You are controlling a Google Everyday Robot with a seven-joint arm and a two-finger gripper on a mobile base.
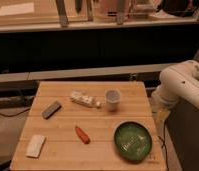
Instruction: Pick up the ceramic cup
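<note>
Where the wooden table (63, 127) begins on the left, a pale, whitish rectangular pad (35, 145) lies flat near the front left corner, turned slightly askew to the edge. Further in and further back, a dark grey oblong block (52, 109) rests at a slant, well apart from the pad. To its right, in the rear half of the tabletop, a white oblong bottle (84, 99) lies on its side, its narrower end pointing right and a little toward the front. In front of the bottle, near the middle of the table, a small orange-red object (82, 134) lies on the wood at an angle; what it is cannot be told. The ceramic cup (112, 99) stands upright just right of the bottle's narrower end, in the rear right part of the table, with its mouth upward and its greyish inside showing. It is close to the bottle, but whether the two touch cannot be told. Nearer the front, the green bowl (133, 141) sits by the front right corner, much wider than the cup and apart from it. At the right edge, beside the table, a thick white arm (183, 84) bends into view, none of it touching the cup. The gripper hangs down from the end of that arm, and its jaws stand apart.
</note>
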